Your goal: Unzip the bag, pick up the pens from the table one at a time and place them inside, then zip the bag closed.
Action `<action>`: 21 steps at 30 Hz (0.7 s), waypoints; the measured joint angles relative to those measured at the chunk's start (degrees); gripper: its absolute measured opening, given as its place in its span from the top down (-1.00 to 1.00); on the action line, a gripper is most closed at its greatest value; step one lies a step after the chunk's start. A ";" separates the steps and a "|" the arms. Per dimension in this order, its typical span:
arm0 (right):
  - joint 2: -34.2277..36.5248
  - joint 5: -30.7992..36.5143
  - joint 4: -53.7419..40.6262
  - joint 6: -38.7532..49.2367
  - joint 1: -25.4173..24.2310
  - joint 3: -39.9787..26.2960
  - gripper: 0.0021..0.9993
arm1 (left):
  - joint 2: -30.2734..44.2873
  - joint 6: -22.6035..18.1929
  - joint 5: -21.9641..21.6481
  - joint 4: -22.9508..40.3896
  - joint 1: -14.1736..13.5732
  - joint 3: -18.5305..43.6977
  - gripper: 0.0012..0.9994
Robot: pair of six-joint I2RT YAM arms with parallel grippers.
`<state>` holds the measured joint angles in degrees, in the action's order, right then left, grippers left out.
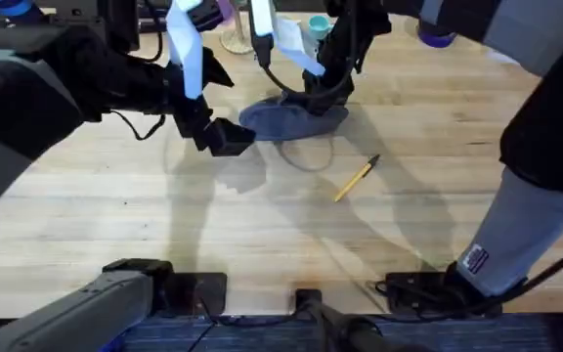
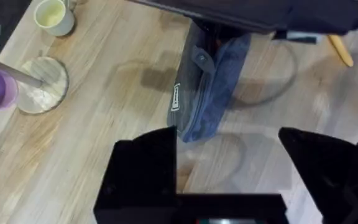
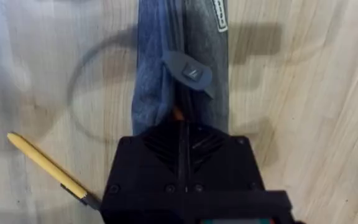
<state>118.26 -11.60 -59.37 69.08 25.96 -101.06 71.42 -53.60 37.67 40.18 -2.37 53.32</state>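
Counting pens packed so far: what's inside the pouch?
The pouch shows a narrow opening with a small orange spot by the right gripper; contents otherwise hidden. One yellow pen lies on the table.

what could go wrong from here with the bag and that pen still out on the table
1. The right gripper is shut at the open mouth of the bag, and the left gripper hangs open short of the other end. With neither end pinned, the bag may slide or bunch when the zipper is pulled.
2. The yellow pen lies loose on the table beside the arms. A sweeping arm might knock it away.
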 joint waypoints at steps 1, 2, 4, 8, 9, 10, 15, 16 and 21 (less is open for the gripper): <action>0.00 0.00 0.02 0.01 0.00 -0.04 0.94 | -0.01 0.00 -0.01 0.12 0.00 0.00 -0.99; 0.00 0.02 0.04 -0.04 0.00 -0.04 0.82 | -0.01 0.00 -0.01 0.33 0.00 0.00 -0.99; 0.00 0.04 0.31 0.16 0.00 -0.04 0.23 | 0.00 0.00 -0.02 0.67 0.00 0.00 -0.99; 0.00 0.39 1.00 0.44 -0.19 -0.04 -0.90 | -0.01 0.00 -0.02 0.78 0.00 0.00 -0.99; 0.00 0.44 1.14 0.44 -0.26 -0.04 -0.97 | 0.00 0.00 -0.02 0.79 0.00 0.00 -0.99; 0.00 0.44 1.18 0.46 -0.28 -0.04 -0.98 | -0.02 0.00 -0.02 0.79 0.00 0.00 -0.99; 0.00 0.46 1.22 0.46 -0.28 -0.04 -0.99 | 0.00 0.00 -0.02 0.79 0.00 0.00 -0.99; 0.00 0.46 1.22 0.46 -0.28 -0.04 -0.99 | 0.00 0.00 -0.02 0.79 0.00 0.00 -0.99; 0.00 -0.04 1.55 0.46 -0.37 -0.04 -0.99 | 0.00 0.00 -0.02 0.79 0.00 0.00 -0.99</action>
<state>118.26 -11.64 -57.82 69.54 25.58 -101.10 71.42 -53.60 37.65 40.97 -2.37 53.32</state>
